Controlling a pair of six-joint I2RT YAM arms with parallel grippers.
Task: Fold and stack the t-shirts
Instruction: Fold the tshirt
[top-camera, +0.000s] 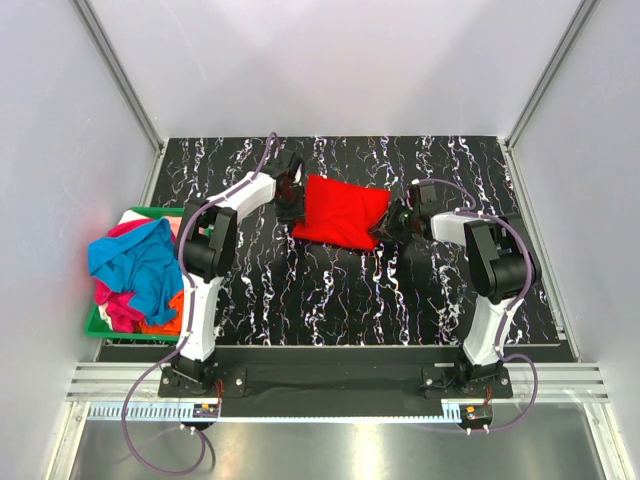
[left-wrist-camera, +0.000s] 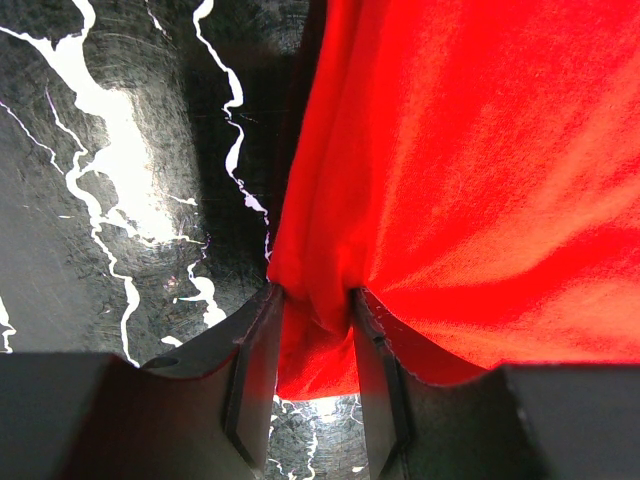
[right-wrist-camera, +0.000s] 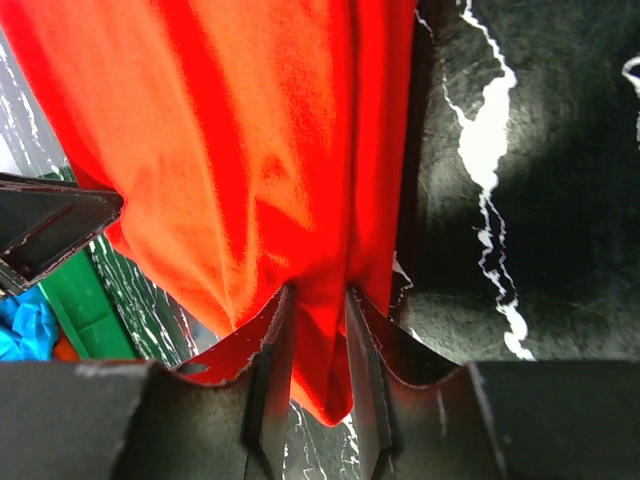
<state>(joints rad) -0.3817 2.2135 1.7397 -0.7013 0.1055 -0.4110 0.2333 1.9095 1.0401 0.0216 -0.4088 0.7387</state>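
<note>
Holding item one, the red t-shirt (top-camera: 338, 212), between both arms over the far middle of the black marbled table (top-camera: 330, 295).

Left gripper (left-wrist-camera: 312, 300): jaws drawn narrow, pinching a bunched edge of the red cloth at the shirt's left side.

Right gripper (right-wrist-camera: 318, 300): jaws likewise narrow, with a fold of the same cloth caught between them at the shirt's right side.

Condition of shirt: gathered into a puffy, roughly rectangular bundle stretched between the two grips. Whether it rests on the table or hangs just above cannot be told. By appearance, not a flat finished fold.

Other stock: green basket (top-camera: 97, 325) at the table's left edge, holding a loose heap of blue t-shirt (top-camera: 125, 262), pink t-shirt (top-camera: 120, 310) and orange t-shirt (top-camera: 160, 322), all unfolded.

Stack: none in view.

Judgement: task early. The first shirt is in folding and the basket's contents are not yet begun.
</note>
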